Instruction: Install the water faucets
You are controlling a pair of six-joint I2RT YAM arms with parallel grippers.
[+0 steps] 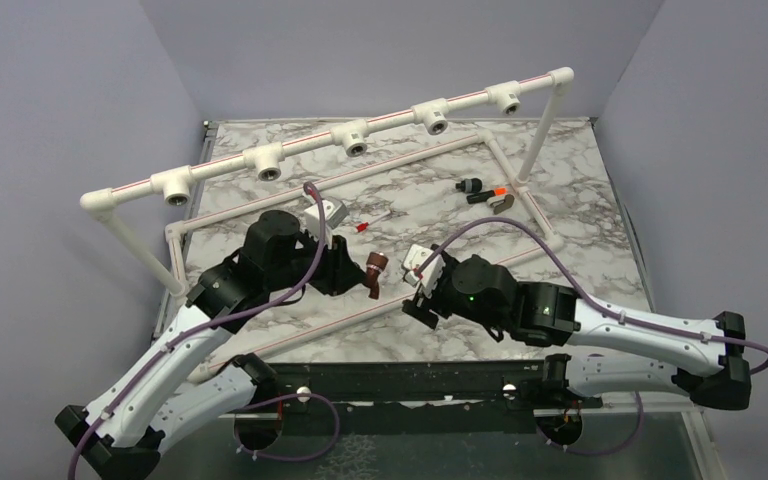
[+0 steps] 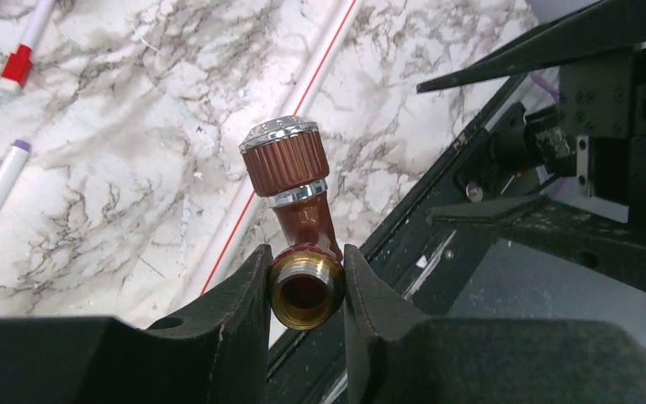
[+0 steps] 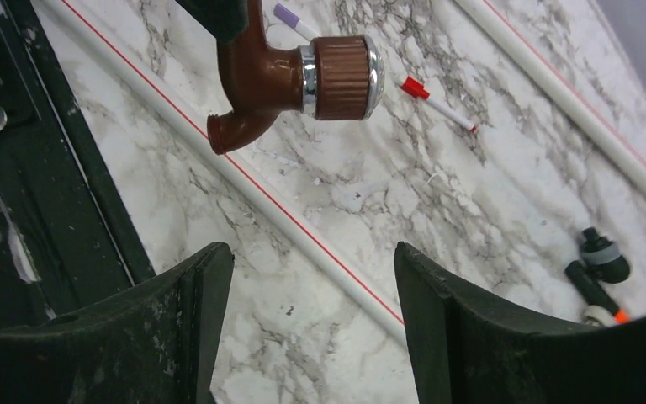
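My left gripper (image 1: 355, 272) (image 2: 306, 282) is shut on a reddish-brown faucet (image 1: 376, 272) (image 2: 296, 210). Its jaws pinch the brass threaded end, and the ribbed knob with its silvery cap points away from the wrist. The faucet hangs above the marble table (image 1: 580, 200), over the front pipe of the frame. My right gripper (image 1: 422, 292) (image 3: 311, 278) is open and empty, just right of the faucet. The faucet shows in the right wrist view (image 3: 294, 80), ahead of the open jaws. The white pipe rack (image 1: 360, 135) with several tee sockets stands at the back.
A marker (image 2: 4, 181) and a red-capped pen (image 3: 433, 99) lie on the marble near the left arm. Black fittings with an orange piece (image 1: 485, 190) (image 3: 597, 261) lie at the back right. A white pipe with a red line (image 3: 303, 227) runs under the right gripper. A black rail (image 1: 410, 380) edges the table front.
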